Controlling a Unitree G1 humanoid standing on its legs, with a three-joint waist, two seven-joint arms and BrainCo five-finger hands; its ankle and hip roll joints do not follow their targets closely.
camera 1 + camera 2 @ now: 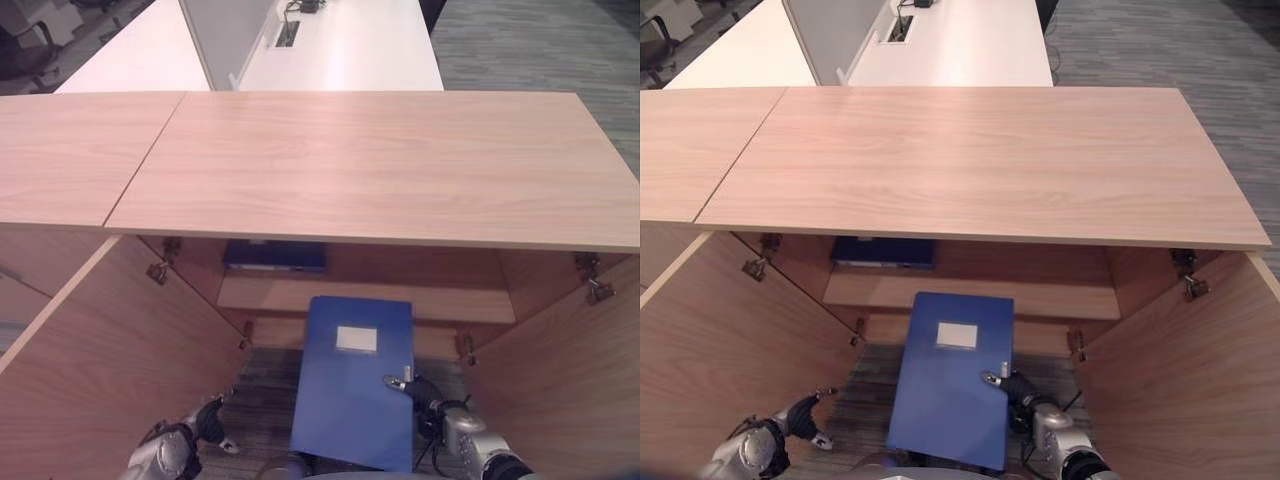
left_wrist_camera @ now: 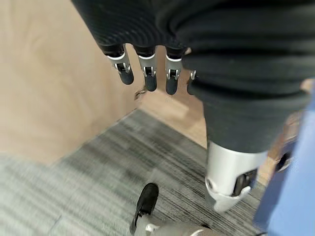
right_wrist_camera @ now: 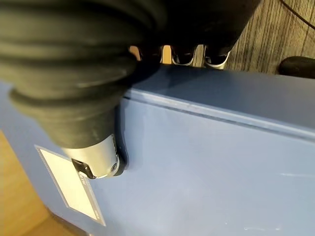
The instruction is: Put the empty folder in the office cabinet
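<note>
A blue folder [image 1: 355,390] with a white label hangs flat in front of the open wooden cabinet [image 1: 380,160], its far end close to the lower shelf [image 1: 380,298]. My right hand [image 1: 430,395] is shut on the folder's right edge. In the right wrist view its thumb [image 3: 98,157] presses the folder's [image 3: 206,167] top face while the fingers curl round the edge. My left hand [image 1: 205,420] hangs low by the left door, apart from the folder. Its fingers [image 2: 147,73] are straight and hold nothing.
A second blue folder [image 1: 274,256] lies at the back left on the cabinet's upper shelf. The left door [image 1: 110,350] and right door [image 1: 570,380] stand wide open on either side. White desks [image 1: 350,50] stand behind the cabinet. Grey carpet [image 2: 113,162] lies below.
</note>
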